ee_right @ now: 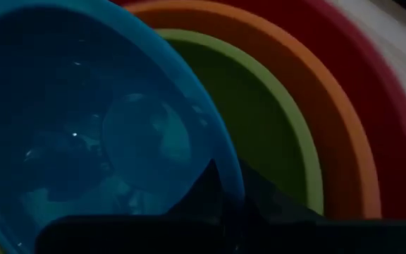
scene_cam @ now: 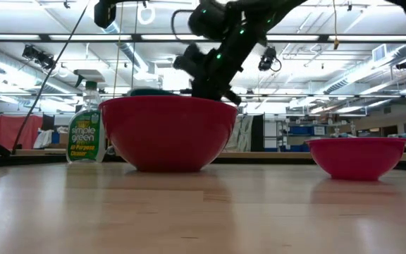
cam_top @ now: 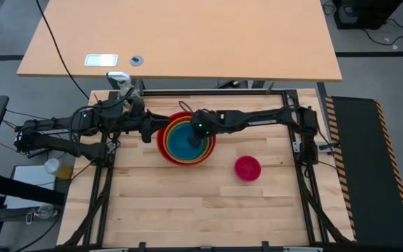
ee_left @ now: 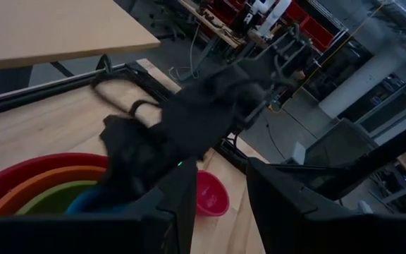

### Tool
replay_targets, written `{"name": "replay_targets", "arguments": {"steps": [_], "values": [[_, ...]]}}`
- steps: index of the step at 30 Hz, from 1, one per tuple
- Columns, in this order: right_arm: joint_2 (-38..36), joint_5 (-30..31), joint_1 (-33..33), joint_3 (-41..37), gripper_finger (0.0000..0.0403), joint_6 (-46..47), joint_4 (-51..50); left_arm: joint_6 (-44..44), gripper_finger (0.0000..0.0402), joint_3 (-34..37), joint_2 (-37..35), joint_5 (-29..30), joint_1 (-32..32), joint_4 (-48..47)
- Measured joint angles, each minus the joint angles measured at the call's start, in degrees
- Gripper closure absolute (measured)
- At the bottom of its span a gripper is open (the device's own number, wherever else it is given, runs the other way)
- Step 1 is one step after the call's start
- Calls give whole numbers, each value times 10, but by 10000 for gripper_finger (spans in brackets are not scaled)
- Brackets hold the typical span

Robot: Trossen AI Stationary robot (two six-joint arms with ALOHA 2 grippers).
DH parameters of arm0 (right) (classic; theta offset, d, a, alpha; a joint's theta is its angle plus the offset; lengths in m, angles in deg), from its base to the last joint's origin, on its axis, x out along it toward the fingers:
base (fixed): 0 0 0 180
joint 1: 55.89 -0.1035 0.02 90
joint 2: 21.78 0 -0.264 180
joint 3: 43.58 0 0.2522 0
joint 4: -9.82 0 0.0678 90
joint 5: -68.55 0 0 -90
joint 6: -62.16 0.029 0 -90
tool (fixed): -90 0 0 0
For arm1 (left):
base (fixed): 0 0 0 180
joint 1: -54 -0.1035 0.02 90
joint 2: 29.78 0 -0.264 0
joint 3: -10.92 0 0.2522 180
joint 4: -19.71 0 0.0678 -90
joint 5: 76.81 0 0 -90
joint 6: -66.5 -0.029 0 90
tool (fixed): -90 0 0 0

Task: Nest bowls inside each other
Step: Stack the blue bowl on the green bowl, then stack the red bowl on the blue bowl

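The red bowl [cam_top: 161,138] stands on the wooden table with the orange bowl [ee_right: 316,92] and the lime green bowl [ee_right: 259,120] nested in it. The blue bowl [cam_top: 182,145] sits over them, off-centre within the green one, with my right gripper [ee_right: 224,176] shut on it from the table's right. Whether the blue bowl rests on the green one does not show. The pink bowl [cam_top: 248,169] stands alone, upright on its base, right of the stack. My left gripper [ee_left: 220,212] waits open beside the stack's left side, holding nothing. My right gripper holds the blue bowl by its rim [ee_right: 210,152], on the side toward the table's right. One finger [ee_right: 259,194] is outside the wall and the other inside. The fingers slant down from the right. The bowl stays mouth up inside the stack.
A spray bottle [scene_cam: 87,130] stands at the table's far left corner, behind the stack. A dark metal frame [cam_top: 296,126] runs along the table's edges. Bare wood lies in front of the bowls toward the near edge.
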Motion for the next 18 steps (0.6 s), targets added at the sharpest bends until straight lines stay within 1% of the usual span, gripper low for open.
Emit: {"name": "replay_targets", "arguments": {"steps": [4,6,9,14,16,18], "values": [[35,-3,1,21,379,-18,-12,3,273,0,0,0,1,0],[45,-11,1,31,367,-24,-13,4,273,0,0,-1,1,0],[48,-31,3,38,330,-34,-20,5,273,0,0,-3,1,0],[38,-33,12,38,267,-49,-31,5,273,0,0,-5,1,0],[29,-32,16,38,252,-51,-37,4,273,0,0,-5,1,0],[16,-25,21,38,245,-51,-49,4,273,0,0,-5,1,0]]}}
